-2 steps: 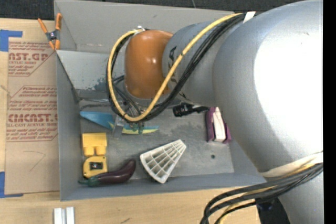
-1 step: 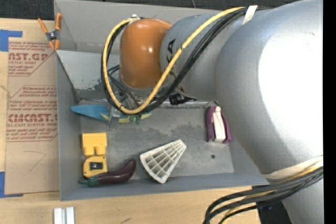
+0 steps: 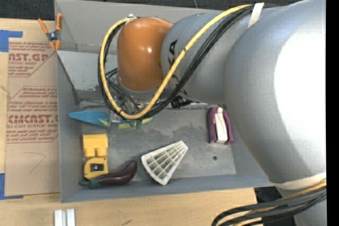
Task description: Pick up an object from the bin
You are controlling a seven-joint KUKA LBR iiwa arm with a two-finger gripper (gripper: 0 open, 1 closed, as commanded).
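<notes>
Blue pointed piece (image 3: 87, 116) lies just left of pincer (image 3: 124, 121).

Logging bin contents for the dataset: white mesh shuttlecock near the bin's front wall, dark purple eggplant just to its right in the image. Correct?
One thing is off. In the camera view the dark purple eggplant lies to the left of the white mesh shuttlecock, not to its right. The rest stands: both lie near the front wall of the bin.

One camera looks down close over the bin (image 3: 193, 132), slightly sideways.
</notes>
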